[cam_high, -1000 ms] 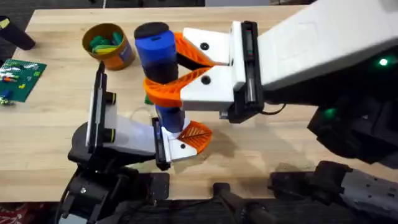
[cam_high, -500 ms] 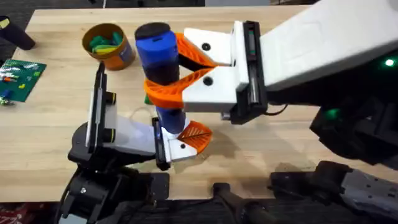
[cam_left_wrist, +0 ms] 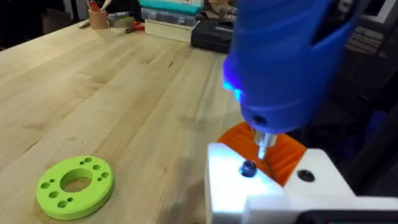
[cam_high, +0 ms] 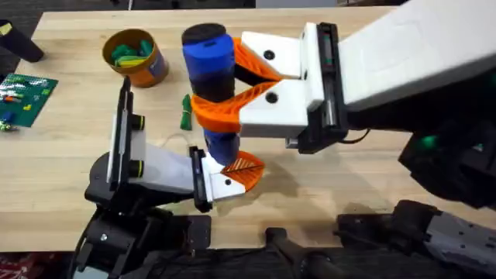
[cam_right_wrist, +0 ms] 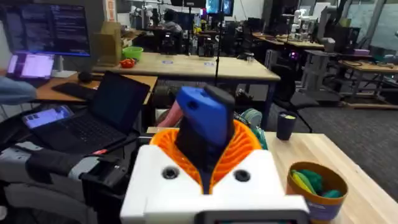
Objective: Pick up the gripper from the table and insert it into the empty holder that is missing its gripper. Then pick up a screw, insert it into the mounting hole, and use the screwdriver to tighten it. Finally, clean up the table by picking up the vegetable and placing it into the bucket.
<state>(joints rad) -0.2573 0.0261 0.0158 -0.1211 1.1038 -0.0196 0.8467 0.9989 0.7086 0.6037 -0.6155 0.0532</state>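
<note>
Item one, the table [cam_high: 372,178]: light wooden planks, bearing all that follows.

Item two, the right gripper [cam_high: 221,85]: we record its large orange jaws on white blocks closed around the screwdriver [cam_high: 211,70], gripping the blue cylinder at mid-height. Since a second ago we note that the gripper and screwdriver have shifted together toward the right of the overhead view, and the tool now leans slightly.

Item three, the screwdriver itself: black cap uppermost, narrow lower shaft pointing down at the holder [cam_high: 213,180]. In the left wrist view its metal tip [cam_left_wrist: 263,144] hangs just above a small dark screw [cam_left_wrist: 248,168] seated in the white mount; we cannot tell whether they touch.

Item four, the left gripper [cam_high: 229,177]: its place is unchanged from the earlier frames. We cannot tell how far its fingers stand apart.

Item five, the bucket [cam_high: 136,56]: orange-yellow, at the far left of the table, with green pieces inside.

Item six, the gripper [cam_high: 244,167]: the orange ribbed wedge sits in the holder.

Item seven, the vegetable [cam_high: 186,112]: dark green, lying on the table between bucket and screwdriver, uncovered now that the jaws have moved aside.
</note>
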